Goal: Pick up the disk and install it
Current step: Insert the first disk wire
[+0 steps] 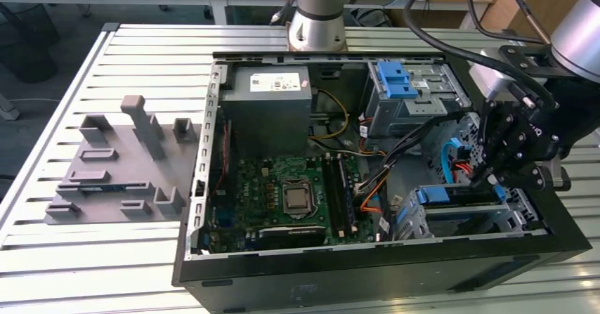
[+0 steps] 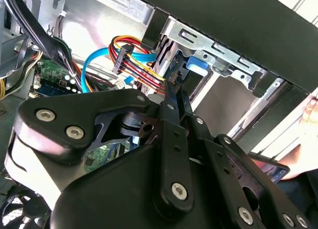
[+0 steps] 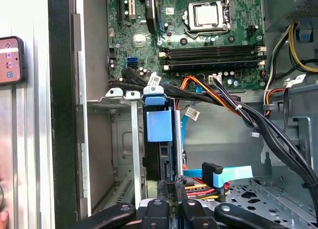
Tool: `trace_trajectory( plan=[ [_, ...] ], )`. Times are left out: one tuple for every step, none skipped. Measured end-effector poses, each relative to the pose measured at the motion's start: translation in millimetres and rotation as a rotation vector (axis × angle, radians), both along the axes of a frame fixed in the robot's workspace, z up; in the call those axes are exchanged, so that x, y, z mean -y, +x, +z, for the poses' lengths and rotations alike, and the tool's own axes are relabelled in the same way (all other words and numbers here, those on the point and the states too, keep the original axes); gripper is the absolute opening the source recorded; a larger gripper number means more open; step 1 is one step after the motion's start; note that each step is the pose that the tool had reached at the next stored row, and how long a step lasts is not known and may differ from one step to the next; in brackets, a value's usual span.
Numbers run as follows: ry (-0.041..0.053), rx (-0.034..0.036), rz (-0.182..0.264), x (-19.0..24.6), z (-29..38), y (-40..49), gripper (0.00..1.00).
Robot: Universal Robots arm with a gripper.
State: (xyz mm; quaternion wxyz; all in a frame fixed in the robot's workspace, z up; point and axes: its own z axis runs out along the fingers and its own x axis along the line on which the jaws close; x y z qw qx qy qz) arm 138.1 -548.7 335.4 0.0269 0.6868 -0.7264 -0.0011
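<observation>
The disk (image 3: pixel 159 124) stands on edge in the metal drive cage (image 3: pixel 117 97) at the case's front corner, its bright blue frame and blue tab facing up. In the exterior view the disk (image 1: pixel 448 196) shows as a blue strip in the cage at the view's lower right. My black gripper (image 1: pixel 487 177) hangs right over that cage. In both wrist views the fingers lie close together, shut, with nothing seen between them. The gripper (image 3: pixel 172 182) points along the disk's edge, and its tips (image 2: pixel 173 87) end just short of the blue tab (image 2: pixel 195 66). Whether they touch it I cannot tell.
Red, orange and blue cables (image 3: pixel 218 177) and a black cable bundle (image 3: pixel 258 124) run beside the cage. The motherboard (image 1: pixel 291 194), grey power supply (image 1: pixel 272 93) and an upper cage with a blue latch (image 1: pixel 398 79) sit inside the case. A hand (image 2: pixel 308 110) holds a phone (image 3: pixel 10 60) outside it.
</observation>
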Motion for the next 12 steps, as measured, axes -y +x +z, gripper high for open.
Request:
trace_trajectory(
  plan=[
    [0.0, 0.0, -0.001, 0.0, -0.2, 0.0, 0.16],
    [0.0, 0.0, -0.002, 0.0, -0.4, 0.1, 0.16],
    [0.0, -0.0001, -0.003, 0.0, -0.7, 0.1, 0.16],
    [0.0, -0.0001, -0.003, 0.0, -0.8, 0.1, 0.16],
    [-0.0001, -0.0001, -0.004, 0.0, -1.0, 0.1, 0.16],
    [-0.0001, -0.0001, -0.005, 0.0, -1.2, 0.1, 0.16],
    [-0.0002, -0.0002, -0.006, 0.0, -1.3, 0.1, 0.16],
    [-0.0003, -0.0002, -0.007, 0.0, -1.4, 0.1, 0.16],
    [-0.0001, -0.0004, -0.008, 0.0, -1.7, 0.1, 0.16],
    [-0.0002, -0.0005, -0.009, 0.0, -1.8, 0.1, 0.16],
    [-0.0003, -0.0007, -0.01, 0.0, -2.0, 0.1, 0.16],
    [-0.0003, -0.001, -0.01, 0.0, -2.2, 0.1, 0.16]
  ],
)
